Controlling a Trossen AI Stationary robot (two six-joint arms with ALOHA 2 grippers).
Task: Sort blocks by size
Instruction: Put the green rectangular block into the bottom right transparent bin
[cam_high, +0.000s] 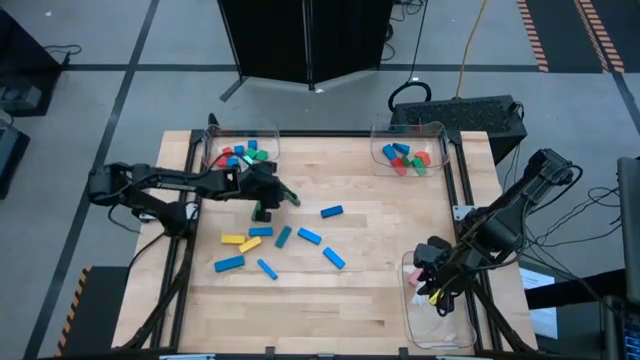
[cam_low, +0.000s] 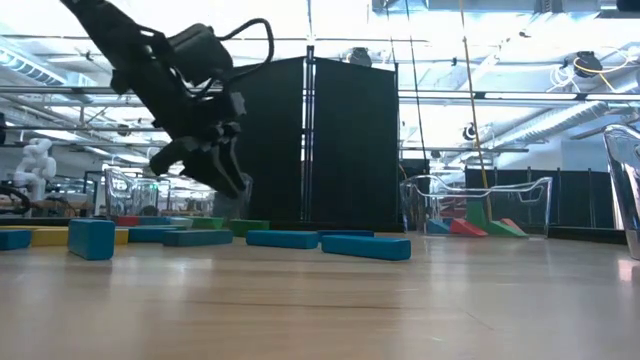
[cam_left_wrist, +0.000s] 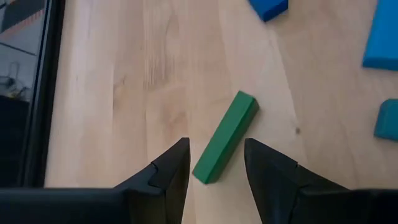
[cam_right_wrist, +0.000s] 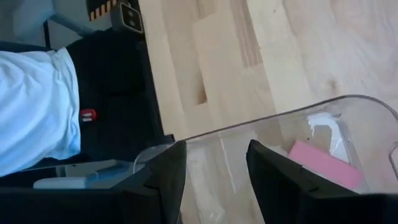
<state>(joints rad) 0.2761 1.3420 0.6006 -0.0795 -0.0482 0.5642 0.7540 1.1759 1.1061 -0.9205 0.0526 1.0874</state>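
The desk (cam_high: 380, 290) is bare along the left and middle of its near edge. The left claw (cam_left_wrist: 216, 163) is held open over a green bar (cam_left_wrist: 226, 137). The right claw (cam_right_wrist: 214, 168) is held open, empty, above a clear tray (cam_right_wrist: 323, 112) at the desk's right edge.

Wooden table (cam_high: 370, 300), three clear plastic trays (cam_high: 437, 135) — black partition (cam_low: 330, 140) behind

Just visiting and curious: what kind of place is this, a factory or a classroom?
Probably a robotics lab in a big industrial hall. A wooden table stands between two robot arms, with coloured blocks and clear trays on it; exposed ceiling pipes and hazard-striped floor tape surround it.
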